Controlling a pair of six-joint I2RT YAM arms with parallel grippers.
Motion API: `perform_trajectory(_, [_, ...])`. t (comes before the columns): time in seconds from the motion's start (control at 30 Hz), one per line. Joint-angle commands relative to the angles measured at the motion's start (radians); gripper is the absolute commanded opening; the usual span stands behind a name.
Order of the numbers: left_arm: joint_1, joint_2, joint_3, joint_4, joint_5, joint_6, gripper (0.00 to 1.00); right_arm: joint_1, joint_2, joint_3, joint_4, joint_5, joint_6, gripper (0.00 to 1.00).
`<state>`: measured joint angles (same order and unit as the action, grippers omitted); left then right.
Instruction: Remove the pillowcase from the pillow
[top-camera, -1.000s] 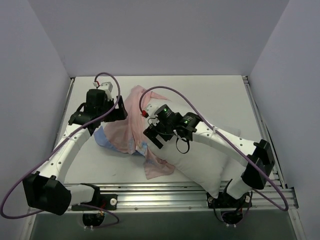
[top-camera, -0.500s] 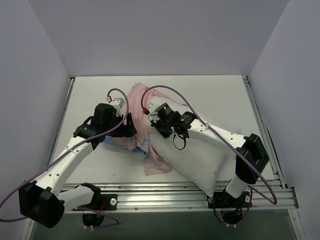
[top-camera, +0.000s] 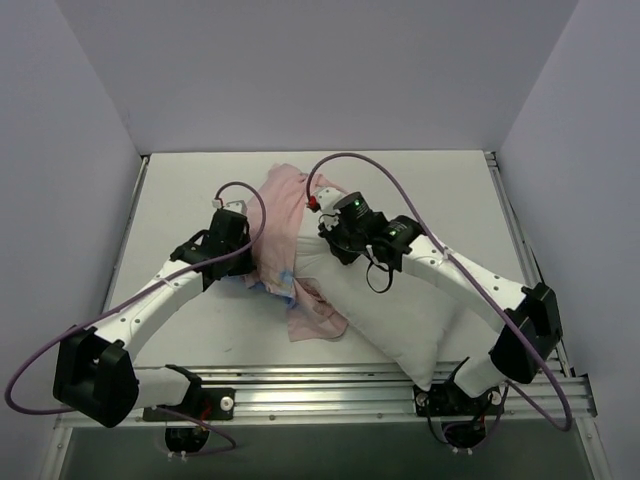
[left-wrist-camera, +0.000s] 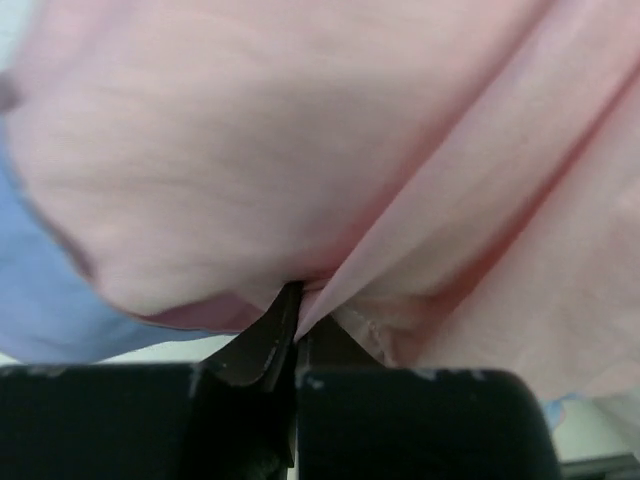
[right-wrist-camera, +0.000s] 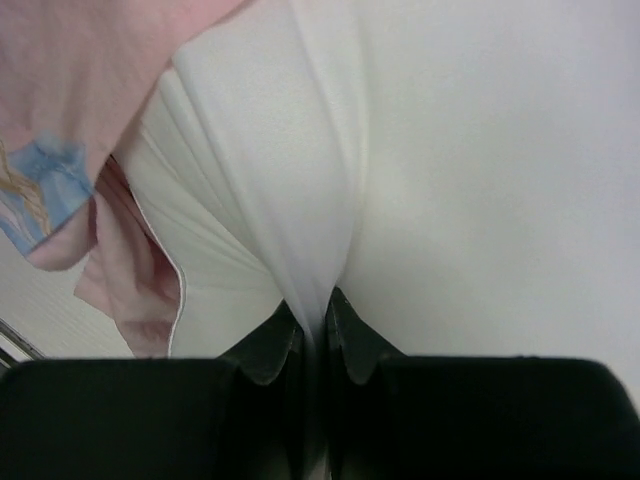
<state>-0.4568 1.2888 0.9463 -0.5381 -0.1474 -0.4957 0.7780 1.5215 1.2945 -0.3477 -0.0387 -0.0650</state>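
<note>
Left wrist: left gripper (left-wrist-camera: 295, 312) was clamped on a fold of the pillowcase (left-wrist-camera: 300, 150). The pink inner side faced out, a seam ridge sat just beside the tips, and the blue outer face showed at the left edge. We judged it thin, limp, light woven cloth. It creased under the pinch, so we'd grip a doubled fold or the hem, not a single layer. Right wrist: right gripper (right-wrist-camera: 315, 322) was pinched tight on a ridge of the pillow (right-wrist-camera: 480, 180), with the plain white shell gathered into pleats between the tips. We judged the pillow soft, plump, and bulky but light. Its shell could slide over the fill, so a deep bite should hold better. Pink cloth with a blue printed patch hung at upper left, touching the pillow. Top: the pillow lay diagonally on the white table (top-camera: 440, 190), its near corner by the front rail. Its far end sat under the bunched pillowcase between the two arms, and a pink flap trailed onto the table along the pillow's left flank. We couldn't tell how much of the pillow was inside. We expected cloth on cloth to slide easily, with a snag risk at the corners.
</note>
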Motion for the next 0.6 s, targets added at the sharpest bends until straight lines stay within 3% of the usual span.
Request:
perform_trajectory(0.0, [0.065, 0.000, 0.045, -0.019, -0.286, -0.079, 0.02, -0.091, -0.163, 0.012, -0.115, 0.074, 0.016, 0.00])
perform_trajectory(0.17, [0.165, -0.013, 0.054, 0.007, -0.327, -0.132, 0.02, -0.218, -0.267, 0.005, -0.186, 0.094, 0.025, 0.00])
perform_trajectory(0.37, [0.265, -0.040, 0.104, 0.056, -0.366, -0.081, 0.02, -0.385, -0.379, 0.008, -0.232, 0.050, 0.013, 0.00])
perform_trajectory(0.57, [0.319, -0.002, 0.195, 0.070, -0.354, -0.014, 0.02, -0.414, -0.408, 0.020, -0.278, 0.008, 0.036, 0.00])
